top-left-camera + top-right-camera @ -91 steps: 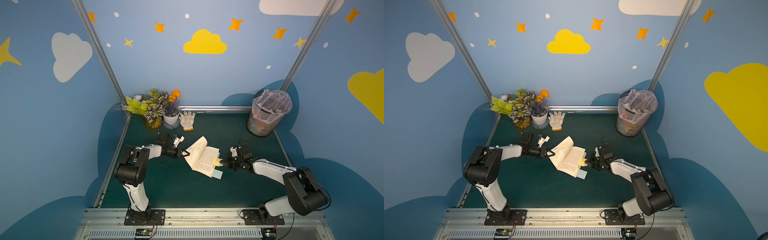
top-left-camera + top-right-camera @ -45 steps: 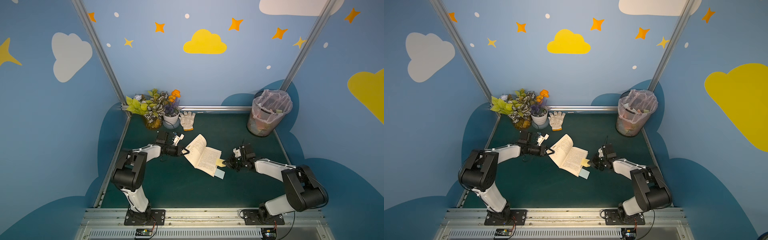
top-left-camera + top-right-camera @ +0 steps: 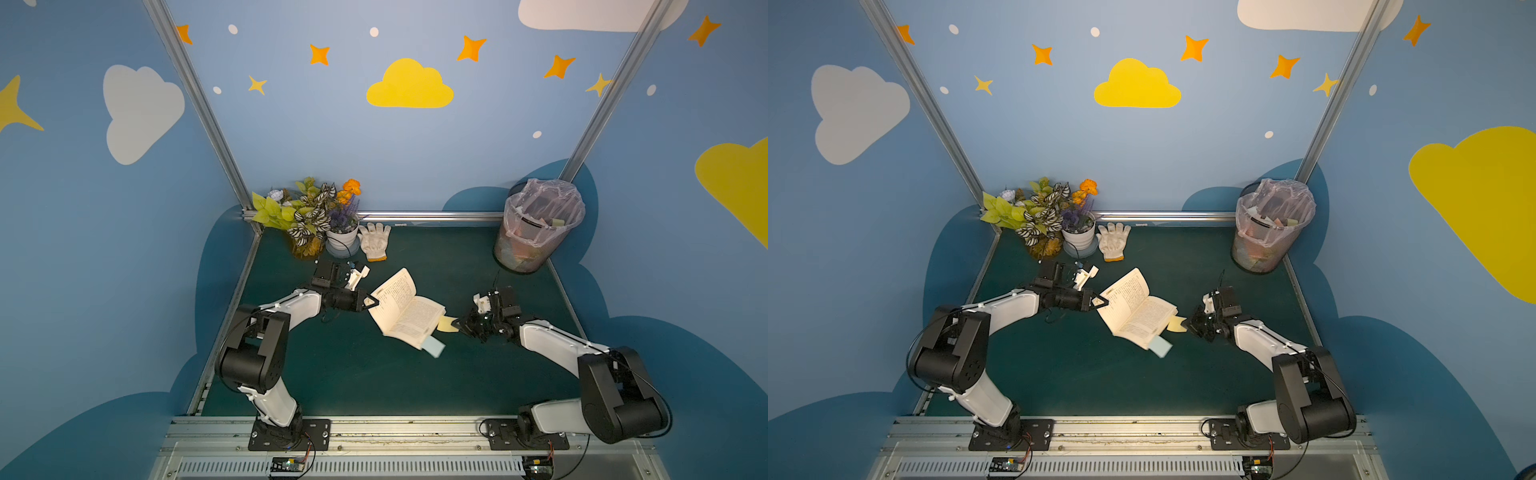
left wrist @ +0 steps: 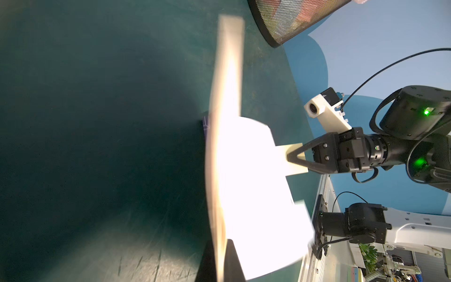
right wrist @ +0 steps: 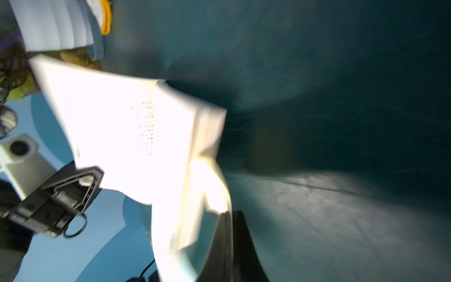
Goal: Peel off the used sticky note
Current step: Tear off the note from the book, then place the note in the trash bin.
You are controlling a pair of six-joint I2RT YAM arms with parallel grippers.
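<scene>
An open book lies tilted in the middle of the green table. A yellow sticky note juts from the edge of its right page and still touches that page. My right gripper is shut on the note's free end. In the left wrist view that same right gripper pinches the note. The note curves up from my right gripper. My left gripper is shut on the raised left page, whose edge sits between its jaws.
A blue sticky note pokes out from the book's near corner. A mesh waste bin with a plastic liner stands at the back right. Potted plants and a white glove sit at the back left.
My right gripper has drawn the yellow note a little to the right, away from the book. My left arm has stretched out lower while it keeps hold of the left page.
</scene>
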